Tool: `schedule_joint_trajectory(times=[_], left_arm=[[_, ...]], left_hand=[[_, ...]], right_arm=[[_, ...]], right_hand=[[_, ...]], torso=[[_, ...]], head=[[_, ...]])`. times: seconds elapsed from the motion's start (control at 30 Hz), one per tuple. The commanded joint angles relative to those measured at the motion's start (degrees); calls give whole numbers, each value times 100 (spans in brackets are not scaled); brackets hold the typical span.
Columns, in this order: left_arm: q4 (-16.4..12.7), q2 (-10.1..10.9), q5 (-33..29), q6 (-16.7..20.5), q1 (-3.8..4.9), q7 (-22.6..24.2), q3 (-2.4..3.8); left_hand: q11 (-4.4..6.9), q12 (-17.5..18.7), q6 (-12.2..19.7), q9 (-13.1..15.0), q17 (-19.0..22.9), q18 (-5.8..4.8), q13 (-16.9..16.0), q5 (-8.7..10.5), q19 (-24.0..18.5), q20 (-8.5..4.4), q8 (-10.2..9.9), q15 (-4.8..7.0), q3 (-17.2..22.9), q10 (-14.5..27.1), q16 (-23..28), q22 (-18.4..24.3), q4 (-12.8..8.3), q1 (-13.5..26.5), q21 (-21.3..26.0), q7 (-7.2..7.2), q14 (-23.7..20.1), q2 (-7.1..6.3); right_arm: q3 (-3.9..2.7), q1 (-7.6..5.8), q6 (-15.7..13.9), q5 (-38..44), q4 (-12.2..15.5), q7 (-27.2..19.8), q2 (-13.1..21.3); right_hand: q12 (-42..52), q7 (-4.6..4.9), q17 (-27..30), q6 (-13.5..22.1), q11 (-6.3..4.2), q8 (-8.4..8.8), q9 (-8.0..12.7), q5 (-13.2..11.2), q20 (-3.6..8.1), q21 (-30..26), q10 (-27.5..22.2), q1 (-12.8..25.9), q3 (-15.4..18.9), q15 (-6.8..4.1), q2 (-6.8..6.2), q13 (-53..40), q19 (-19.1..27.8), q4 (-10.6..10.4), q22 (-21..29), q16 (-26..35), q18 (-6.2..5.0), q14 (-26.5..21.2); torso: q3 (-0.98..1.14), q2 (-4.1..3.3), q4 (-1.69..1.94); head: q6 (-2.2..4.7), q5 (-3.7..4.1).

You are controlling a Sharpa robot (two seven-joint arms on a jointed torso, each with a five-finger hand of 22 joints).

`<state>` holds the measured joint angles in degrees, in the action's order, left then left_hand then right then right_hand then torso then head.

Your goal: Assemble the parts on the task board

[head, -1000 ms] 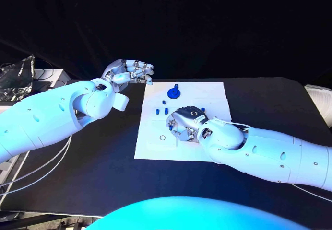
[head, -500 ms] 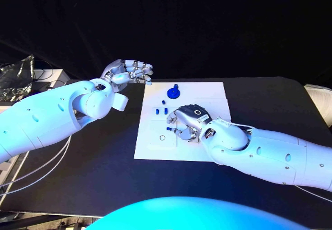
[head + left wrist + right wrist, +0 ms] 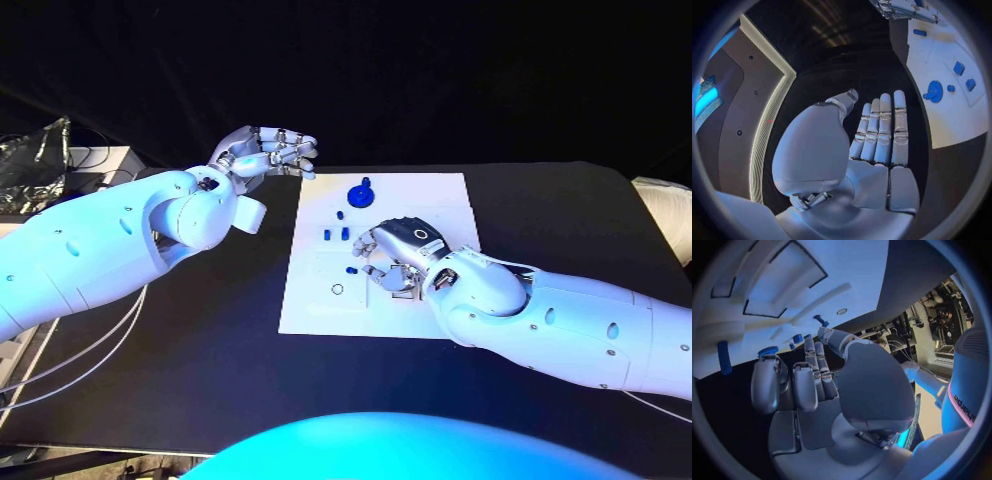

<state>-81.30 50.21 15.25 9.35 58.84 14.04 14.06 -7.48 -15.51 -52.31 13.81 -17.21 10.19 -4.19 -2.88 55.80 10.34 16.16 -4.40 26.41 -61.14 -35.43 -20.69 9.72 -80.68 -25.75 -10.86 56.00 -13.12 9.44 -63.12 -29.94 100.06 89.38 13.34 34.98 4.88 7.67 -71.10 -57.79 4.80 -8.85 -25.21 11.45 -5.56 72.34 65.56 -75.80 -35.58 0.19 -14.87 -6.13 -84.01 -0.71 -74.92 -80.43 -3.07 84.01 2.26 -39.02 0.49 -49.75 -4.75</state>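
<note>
The white task board (image 3: 433, 195) lies mid-table. My right hand (image 3: 397, 252) hovers above its middle with the fingers bent toward the plate. In the right wrist view a round blue part (image 3: 768, 350) sits right at one fingertip (image 3: 766, 382); whether it is held is unclear. A small blue part (image 3: 355, 269) lies just left of that hand. A large blue knob (image 3: 362, 191) and short blue pieces (image 3: 335, 232) sit at the board's far side. My left hand (image 3: 267, 150) is raised beyond the board's far-left corner and holds nothing, fingers (image 3: 879, 130) partly bent.
A small dark ring (image 3: 336, 289) marks the board's left side. A crumpled silver bag (image 3: 36, 150) and a white box (image 3: 101, 155) stand off the table's left. White cables (image 3: 87, 335) hang under the left arm. A pale object (image 3: 666, 215) sits at the right edge.
My right hand has shifted a little to the right over the board and turned slightly. The left hand and the blue parts have stayed put.
</note>
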Motion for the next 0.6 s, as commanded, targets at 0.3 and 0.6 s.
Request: schedule_joint_trajectory(times=[0.3, 0.6], left_arm=[[-13, 8, -38, -83, -2, 11, 4], [-16, 9, -38, -86, -2, 10, 4]], left_hand=[[-32, 41, -8, -6, -8, 19, 5, -6, 49, 8, -3, -43, -41, 6, 34, 10, 4, -65, 40, -25, 7, 25], [-32, 41, -8, -6, -8, 19, 5, -6, 49, 8, -3, -43, -41, 6, 34, 10, 4, -65, 40, -25, 7, 25]], right_arm=[[-2, -2, 243, -52, -108, -46, -129], [-2, -1, 203, -20, -230, 62, -321]], right_hand=[[243, 4, -10, -86, -88, 16, 12, 23, 41, 31, 468, -44, -40, -83, 9, -58, -104, 28, -652, 12, -49, 204], [6491, -187, -386, -85, -411, 166, 270, 115, 299, 723, 523, 49, 407, -355, -18, -5864, -326, 6, -1045, -225, 96, 318]], torso=[[-5, -7, 1], [-4, -7, 13]], head=[[-2, -14], [-13, -8]])
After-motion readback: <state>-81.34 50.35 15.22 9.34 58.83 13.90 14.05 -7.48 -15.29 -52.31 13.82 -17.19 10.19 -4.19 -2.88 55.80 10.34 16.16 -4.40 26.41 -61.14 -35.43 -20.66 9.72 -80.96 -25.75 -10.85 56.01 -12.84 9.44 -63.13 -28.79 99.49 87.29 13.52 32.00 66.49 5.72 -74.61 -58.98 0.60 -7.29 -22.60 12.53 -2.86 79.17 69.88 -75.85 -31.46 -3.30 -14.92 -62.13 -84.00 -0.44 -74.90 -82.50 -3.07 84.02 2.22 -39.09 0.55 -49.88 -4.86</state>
